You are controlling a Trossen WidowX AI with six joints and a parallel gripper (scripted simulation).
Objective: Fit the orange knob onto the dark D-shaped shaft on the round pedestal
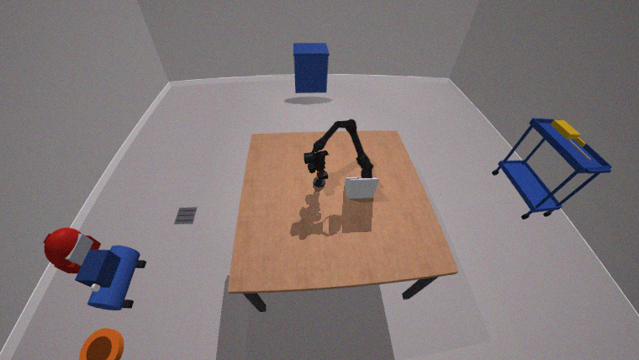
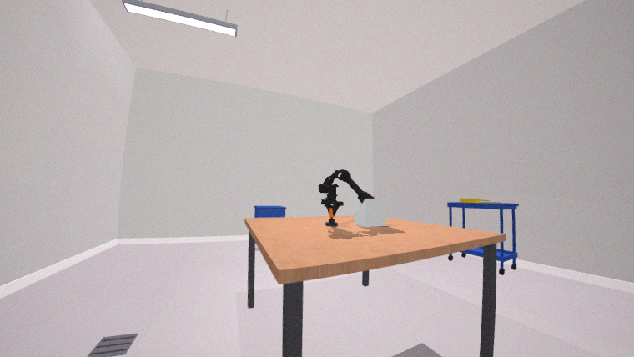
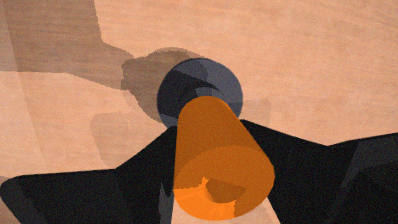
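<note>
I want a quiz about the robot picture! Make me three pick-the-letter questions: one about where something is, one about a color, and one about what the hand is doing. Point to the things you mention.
1. Where is the yellow thing?
A) under the wooden table
B) on top of the blue cart
C) on the round pedestal

2. What color is the helmet-shaped thing on the floor side of the room?
A) red
B) green
C) purple

3. How is the robot's hand?
A) wide open with nothing in it
B) shut on a yellow block
C) shut on the orange knob

Answers:
1: B, the yellow thing (image 1: 565, 129) (image 2: 470, 200) lies on the top shelf of the blue cart (image 1: 592, 168) (image 2: 500, 206).
2: A, its round shell (image 1: 62, 247) is red.
3: C, the hand (image 3: 207, 129) has a black finger on each side of the orange knob (image 3: 215, 130) (image 2: 330, 212).
</note>
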